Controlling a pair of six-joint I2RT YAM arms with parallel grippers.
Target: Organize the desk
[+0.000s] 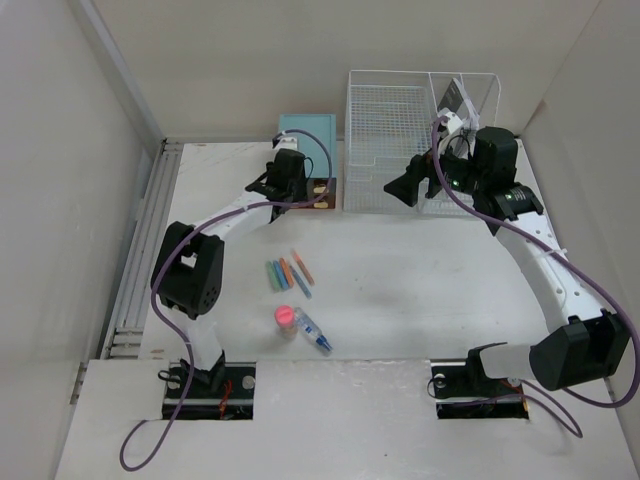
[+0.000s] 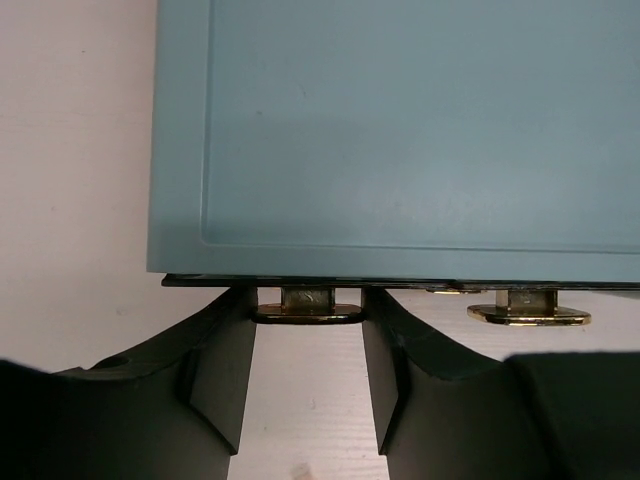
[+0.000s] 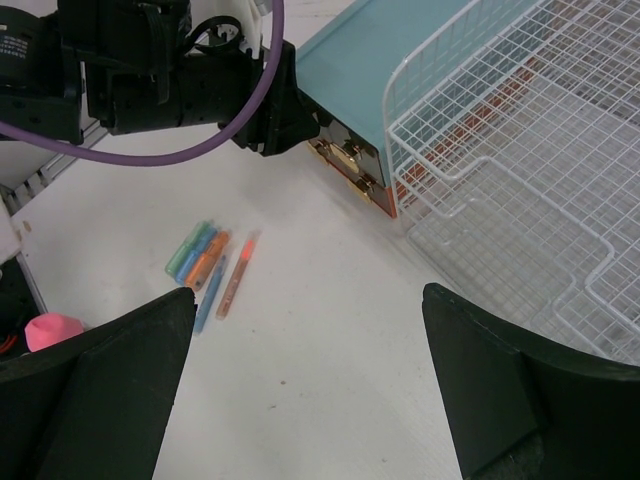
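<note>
Arm bases sat at the near edge of the white surface (image 1: 400,300), which filled the workspace out to the far walls, with silver rails (image 1: 140,260) along its left side. Nearest the bases lay a pink-capped item (image 1: 284,316), and just beside it a clear bottle with a blue label (image 1: 314,333) lay at an angle. A bit farther were loose markers (image 1: 283,271) in teal, blue and orange, side by side, with one orange marker (image 1: 302,266) slightly apart on their right.

Farther back on the left, the left gripper (image 2: 308,320) was at the front of the teal drawer box (image 2: 400,140). It had closed in on a brass handle (image 2: 308,300), with a finger against each end and no gap visible in the wrist view. A second brass handle (image 2: 528,308) to its right was untouched.

On the right, the right gripper (image 3: 310,300) hung above the surface with its jaws spread wide and nothing between them. It was just in front of the white wire rack (image 1: 390,120). The rack stood at the far edge, right beside the teal box.
</note>
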